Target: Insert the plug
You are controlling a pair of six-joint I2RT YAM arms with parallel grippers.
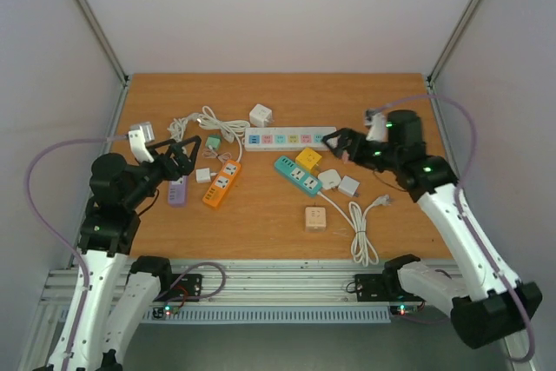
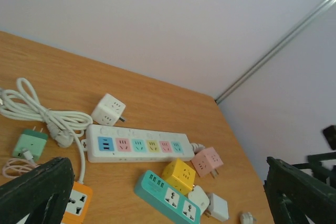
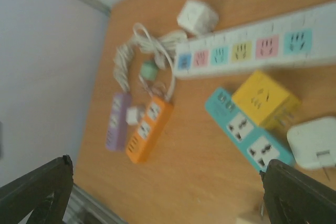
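Fingers spread on left gripper [image 1: 187,158] and right gripper [image 1: 334,142], both empty; white corded plug [image 1: 383,202] lies loose; insertion not begun.

Wooden table [image 1: 261,241]. White power strip [image 1: 289,138] lies crosswise at centre rear, with a white cube adapter [image 1: 261,115] just behind it. Teal strip [image 1: 298,175] lies angled in front, yellow cube [image 1: 308,160] just beside it. Orange strip [image 1: 221,185] and purple strip [image 1: 177,190] lie to the left. Left gripper [image 1: 182,156]: jaws apart, empty, over the purple strip's far end. Right gripper [image 1: 335,144]: jaws apart, empty, at the white strip's right end. Beige cube [image 1: 315,218] sits alone nearer the front.
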